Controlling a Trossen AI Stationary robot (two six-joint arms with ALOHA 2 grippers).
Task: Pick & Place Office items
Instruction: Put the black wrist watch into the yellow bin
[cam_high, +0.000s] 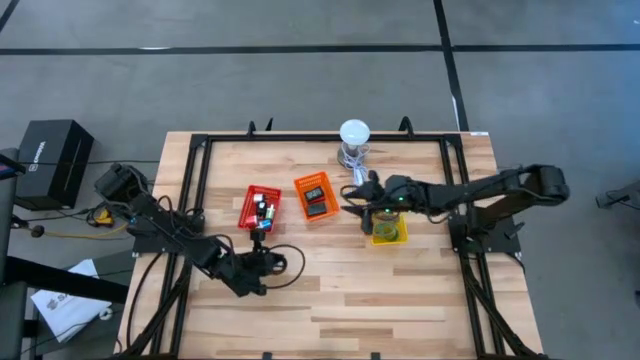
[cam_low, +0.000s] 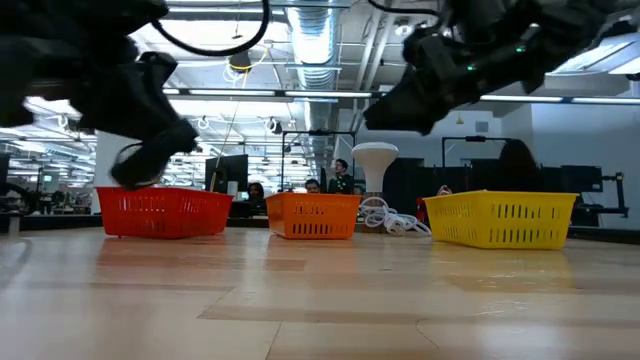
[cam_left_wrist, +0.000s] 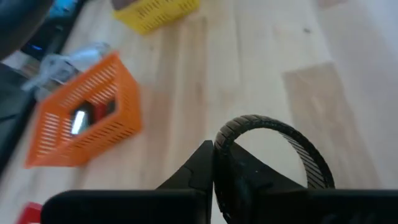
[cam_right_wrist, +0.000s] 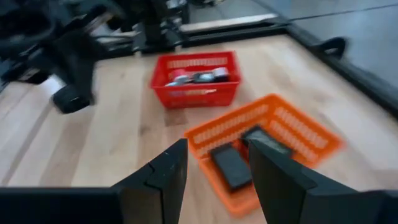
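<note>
Wooden planks make up the bench (cam_high: 330, 290), framed by dark rails and standing on a grey floor. Three mesh baskets sit across its middle: a red basket (cam_high: 260, 207) holding small mixed items (cam_right_wrist: 199, 76), an orange basket (cam_high: 313, 196) with black blocks (cam_right_wrist: 231, 165) inside, and a yellow basket (cam_high: 388, 231) with greenish bits in it. A white-domed lamp (cam_high: 354, 133) stands behind the orange and yellow baskets, its cable (cam_low: 392, 220) coiled on the wood beside it.

The left end effector (cam_high: 262, 238) hovers just in front of the red basket, clenched on a black band ring (cam_left_wrist: 280, 152), which arches out from between its fingers in the left wrist view. No other object lies between it and the red basket.

The right end effector (cam_right_wrist: 214, 177) hangs over the gap between the orange and yellow baskets, near the lamp, its fingers spread apart and holding nothing. The right arm stretches across the yellow basket from the bench's right side.

Beyond the bench, the low view shows an open hall with ceiling ducts, strip lights, monitors, and several people seated far off.
</note>
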